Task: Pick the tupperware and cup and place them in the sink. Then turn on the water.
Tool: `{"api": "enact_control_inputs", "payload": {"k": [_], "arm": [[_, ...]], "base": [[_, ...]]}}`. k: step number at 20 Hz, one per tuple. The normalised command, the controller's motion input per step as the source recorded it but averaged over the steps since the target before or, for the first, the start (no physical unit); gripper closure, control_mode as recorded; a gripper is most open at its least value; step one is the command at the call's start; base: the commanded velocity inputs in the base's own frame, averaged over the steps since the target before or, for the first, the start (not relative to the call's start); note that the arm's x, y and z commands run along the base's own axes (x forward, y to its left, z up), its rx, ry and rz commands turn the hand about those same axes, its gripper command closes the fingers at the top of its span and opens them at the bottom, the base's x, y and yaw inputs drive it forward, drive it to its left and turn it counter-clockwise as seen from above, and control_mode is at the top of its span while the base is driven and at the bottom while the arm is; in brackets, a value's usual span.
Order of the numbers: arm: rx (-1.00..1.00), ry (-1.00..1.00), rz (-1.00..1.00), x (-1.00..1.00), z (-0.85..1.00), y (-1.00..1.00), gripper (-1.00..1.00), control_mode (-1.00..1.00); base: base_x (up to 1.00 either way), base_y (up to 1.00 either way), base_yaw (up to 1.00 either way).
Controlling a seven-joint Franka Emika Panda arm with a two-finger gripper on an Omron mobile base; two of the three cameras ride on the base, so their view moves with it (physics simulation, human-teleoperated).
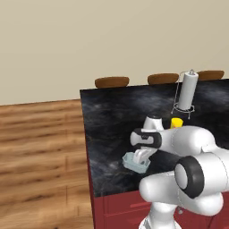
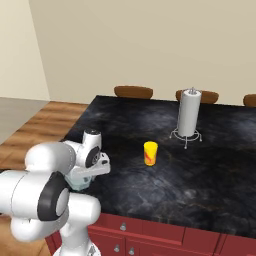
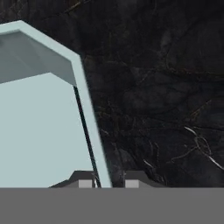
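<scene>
The pale blue-grey tupperware [image 1: 133, 163] sits near the counter's front left corner, and a sliver of the tupperware [image 2: 75, 185] peeks out behind the arm. My gripper [image 1: 142, 157] reaches down onto its right rim. In the hand view the tupperware [image 3: 39, 131] takes up the left half, and my gripper [image 3: 109, 181] has one fingertip on each side of its thin wall, closed in narrowly on it. The yellow cup [image 2: 150, 153] with a red-orange mark stands upright mid-counter, apart from the gripper; the cup [image 1: 177, 122] is partly hidden by my arm. The sink and the water are out of view.
A paper towel holder [image 2: 189, 114] stands toward the back of the black marble counter [image 2: 215, 170]. Brown stools [image 1: 112, 82] line the far edge. The counter's left edge [image 1: 85, 147] drops to a wooden floor, and red cabinets sit below the front.
</scene>
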Motion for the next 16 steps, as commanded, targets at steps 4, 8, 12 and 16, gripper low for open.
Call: {"api": "enact_control_inputs", "payload": {"k": [4,8,12,16], "arm": [[-0.02,0.00,0.08,-0.41,-0.04,0.37,1.00,-1.00],[-0.04,-0.11,0.02,-0.39,0.32,0.15,1.00,-1.00],[0.00,-0.03,0.00,-0.24,0.63,0.00,1.00,-1.00],[0.00,0.00,0.00,-0.06,0.56,0.00,1.00,-1.00]], "base": [[0.00,0.00,0.00],[0.00,0.00,0.00],[0.00,0.00,0.00],[0.00,0.00,0.00]]}}
